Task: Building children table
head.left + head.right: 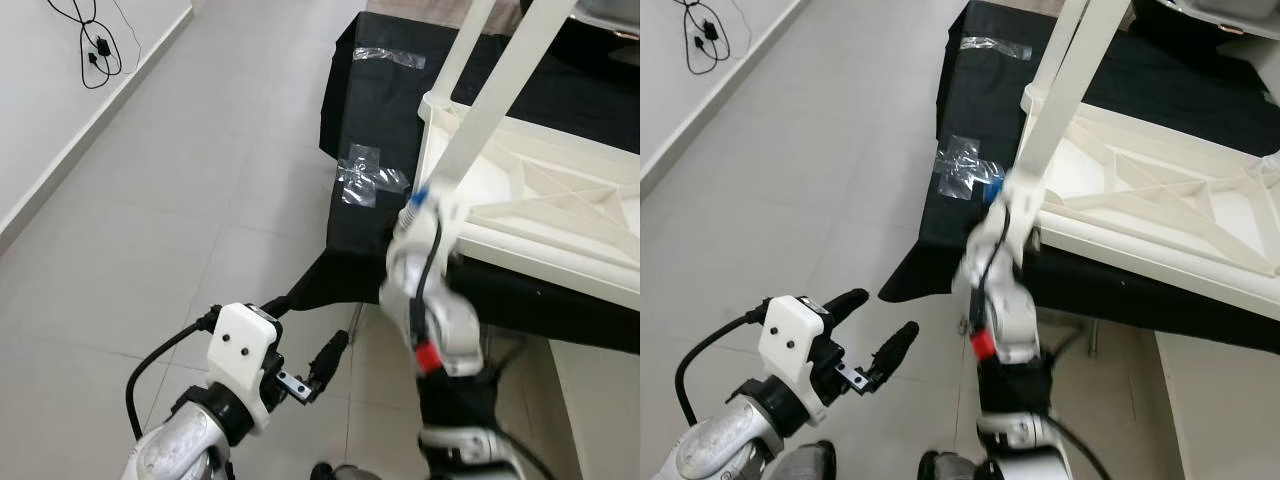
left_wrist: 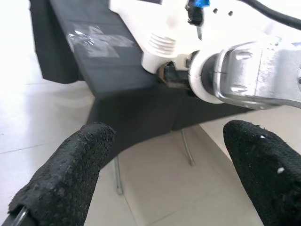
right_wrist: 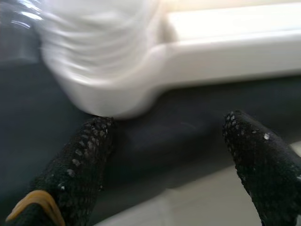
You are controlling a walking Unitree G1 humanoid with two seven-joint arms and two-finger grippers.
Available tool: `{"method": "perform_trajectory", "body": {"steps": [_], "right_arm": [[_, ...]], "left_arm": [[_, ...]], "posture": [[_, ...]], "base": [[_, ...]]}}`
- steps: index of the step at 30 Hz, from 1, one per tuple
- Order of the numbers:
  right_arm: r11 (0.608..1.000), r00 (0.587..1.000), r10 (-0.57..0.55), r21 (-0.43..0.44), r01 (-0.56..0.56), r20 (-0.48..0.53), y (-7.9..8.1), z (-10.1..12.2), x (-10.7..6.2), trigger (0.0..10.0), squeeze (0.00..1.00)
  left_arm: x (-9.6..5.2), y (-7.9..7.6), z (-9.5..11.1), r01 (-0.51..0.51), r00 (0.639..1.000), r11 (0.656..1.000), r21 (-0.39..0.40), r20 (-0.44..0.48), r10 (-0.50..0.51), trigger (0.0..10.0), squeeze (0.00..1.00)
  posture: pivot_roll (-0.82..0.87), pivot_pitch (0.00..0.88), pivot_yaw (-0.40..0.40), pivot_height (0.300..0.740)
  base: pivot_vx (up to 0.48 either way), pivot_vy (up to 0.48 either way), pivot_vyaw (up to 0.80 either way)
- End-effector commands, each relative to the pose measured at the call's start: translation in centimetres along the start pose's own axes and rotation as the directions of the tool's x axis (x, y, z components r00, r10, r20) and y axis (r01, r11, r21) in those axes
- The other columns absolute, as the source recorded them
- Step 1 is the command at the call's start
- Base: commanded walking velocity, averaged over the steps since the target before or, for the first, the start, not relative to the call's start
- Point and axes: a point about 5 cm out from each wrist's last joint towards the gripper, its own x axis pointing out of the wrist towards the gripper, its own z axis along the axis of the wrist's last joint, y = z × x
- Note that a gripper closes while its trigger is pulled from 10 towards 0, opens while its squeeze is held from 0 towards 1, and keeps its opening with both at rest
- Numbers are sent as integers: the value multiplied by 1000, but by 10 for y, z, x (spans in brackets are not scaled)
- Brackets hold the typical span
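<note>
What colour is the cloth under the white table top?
Black. The cloth under the white table top shows best in the left eye view.

Floor of large pale grey tiles, thin grout lines running toward 1 o'clock; even, soft light, no hard shadows

White wall along 9 to 11 o'clock, low white skirting board where it meets floor

Black cable with small plug looped against wall at 11 o'clock

Black cloth draped over low stand from 12 to 3 o'clock, corner hanging toward floor; clear tape patches on cloth, one near corner, another farther back

Thin metal legs under cloth
</note>
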Motion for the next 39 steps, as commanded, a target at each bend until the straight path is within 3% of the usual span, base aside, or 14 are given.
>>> {"method": "perform_trajectory", "body": {"steps": [1,8,9,10,11,12,13,14,16,18,20,24,29,39], "right_arm": [[996,997,60,66,-56,-57,17,-11,-18,10000,0],[992,992,113,53,-110,-50,9,-10,-20,10000,0],[981,981,191,48,-191,-10,7,-8,-25,10000,0],[955,955,295,-16,-295,24,5,-8,-31,10000,0],[955,955,295,-16,-295,24,5,-8,-31,10000,0],[903,902,429,-66,-425,56,0,-10,-41,10000,0],[903,902,429,-66,-425,56,0,-10,-41,10000,0],[855,855,515,-111,-507,62,-4,-13,-49,10000,0],[855,855,515,-111,-507,62,-4,-13,-49,10000,0],[768,777,625,-241,-593,81,-19,-22,-63,10000,0],[714,742,669,-313,-626,41,-38,-36,-75,10000,0],[699,738,675,-314,-643,-7,-49,-46,-80,10000,0],[725,772,635,-323,-609,-29,-59,-52,-76,10000,0],[708,772,633,-356,-610,-65,-57,-71,-57,10000,0]], "left_arm": [[-1,-1,-3,3,1000,1000,0,-11,-3,10000,0],[-1,1,-4,0,1000,1000,6,-12,0,10000,0],[-2,3,-5,-16,1000,1000,10,-13,16,10000,0],[-2,8,-6,-50,999,998,27,-18,50,10000,0],[-2,8,-6,-50,999,998,27,-18,50,10000,0],[-2,15,-10,-107,993,993,58,-39,110,10000,0],[-2,15,-10,-107,993,993,58,-39,110,10000,0],[-3,21,-13,-154,986,984,85,-57,159,10000,0],[-3,21,-13,-154,986,984,85,-57,159,10000,0],[-4,30,-18,-227,969,968,104,-70,235,10000,0],[-10,31,-23,-256,959,961,103,-98,266,10000,0],[-13,30,-30,-261,954,961,94,-127,271,10000,0],[-14,31,-44,-288,939,953,90,-170,300,10000,0],[9,41,-60,-323,921,939,121,-190,341,10000,0]], "posture": [[130,189,-126,740],[129,182,-125,740],[129,180,-126,740],[123,171,-124,740],[123,171,-124,740],[120,167,-121,740],[120,167,-121,740],[120,165,-121,740],[120,165,-121,740],[102,137,-106,740],[101,123,-101,740],[97,107,-93,740],[84,78,-84,740],[85,0,-94,740]], "base": [[0,0,0],[0,0,0],[0,0,0],[0,0,0],[0,0,0],[0,0,0],[0,0,0],[0,0,0],[0,0,0],[0,0,0],[0,0,0],[0,0,-194],[0,0,-781],[0,-31,-542]]}}
